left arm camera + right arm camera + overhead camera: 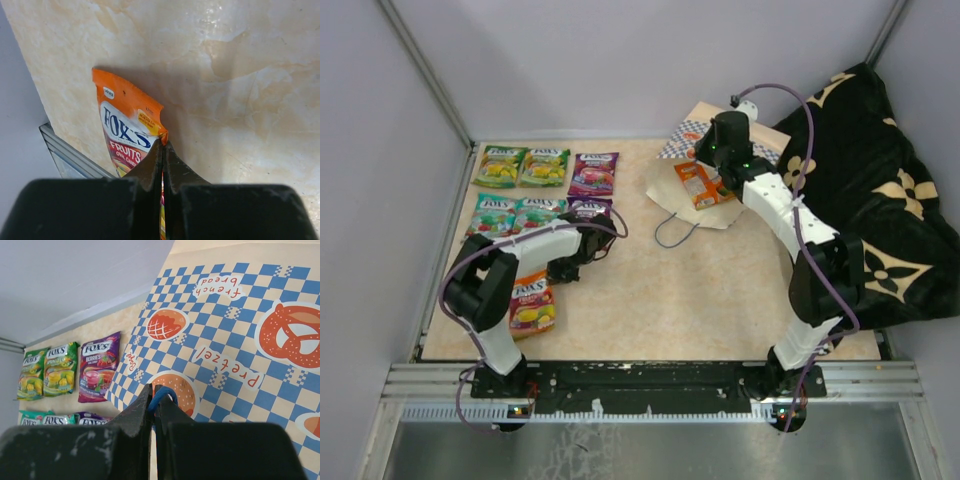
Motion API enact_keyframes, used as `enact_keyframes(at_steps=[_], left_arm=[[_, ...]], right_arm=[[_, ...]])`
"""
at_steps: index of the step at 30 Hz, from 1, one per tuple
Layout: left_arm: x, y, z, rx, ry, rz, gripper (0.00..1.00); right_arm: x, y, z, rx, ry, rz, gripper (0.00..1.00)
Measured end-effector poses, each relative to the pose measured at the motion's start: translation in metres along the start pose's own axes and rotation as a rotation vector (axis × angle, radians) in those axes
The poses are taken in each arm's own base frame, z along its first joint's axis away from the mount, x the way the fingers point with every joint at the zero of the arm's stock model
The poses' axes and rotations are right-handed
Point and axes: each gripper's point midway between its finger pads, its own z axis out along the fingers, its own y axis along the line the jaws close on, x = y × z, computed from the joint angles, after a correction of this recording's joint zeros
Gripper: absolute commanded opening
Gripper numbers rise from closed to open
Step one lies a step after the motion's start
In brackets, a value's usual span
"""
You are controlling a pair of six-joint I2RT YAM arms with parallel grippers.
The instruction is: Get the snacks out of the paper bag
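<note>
L hand (163,144) clamped on orange pouch (125,125), R hand (153,388) pinching blue cord (163,394) of paper bag (240,340)

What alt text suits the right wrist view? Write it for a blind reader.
The right tool is shut on the blue cord of a bag printed with blue-white checks, breads and pretzels. At left, two green pouches and a purple pouch lie flat on the table by a wall.
</note>
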Motion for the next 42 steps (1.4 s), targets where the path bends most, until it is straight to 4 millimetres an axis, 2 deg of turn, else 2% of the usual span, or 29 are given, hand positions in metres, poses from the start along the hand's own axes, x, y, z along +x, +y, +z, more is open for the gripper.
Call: enact_keyframes(at_steps=[9,17,25,28,33,36,38,42], left_arm=[[0.007,-0.015,0.019,0.021,0.033,0.043,0.0],[0.005,-0.007,0.034,0.003,0.076,0.042,0.0],[0.005,-0.002,0.046,-0.013,0.106,0.2,0.0],[-0.004,-0.002,0.05,-0.034,0.104,0.278,0.0],[-0.037,-0.001,0.058,-0.109,0.027,0.407,0.0],[-0.049,-0.001,0.061,-0.128,-0.019,0.45,0.0],[-0.051,0.0,0.063,-0.135,-0.046,0.464,0.0],[-0.044,0.007,0.066,-0.154,-0.052,0.49,0.0]], right_arm=[[0.007,-0.002,0.004,0.001,0.019,-0.004,0.0],[0.009,-0.002,0.005,-0.001,0.027,-0.005,0.0],[0.01,-0.003,0.005,0.0,0.03,-0.013,0.0],[0.01,-0.002,0.005,-0.001,0.029,-0.013,0.0],[0.008,-0.003,0.006,-0.007,0.026,-0.009,0.0],[0.005,-0.005,0.007,-0.007,0.025,-0.006,0.0],[0.003,-0.008,0.007,-0.005,0.024,-0.003,0.0],[-0.001,-0.011,0.008,-0.005,0.017,0.003,0.0]])
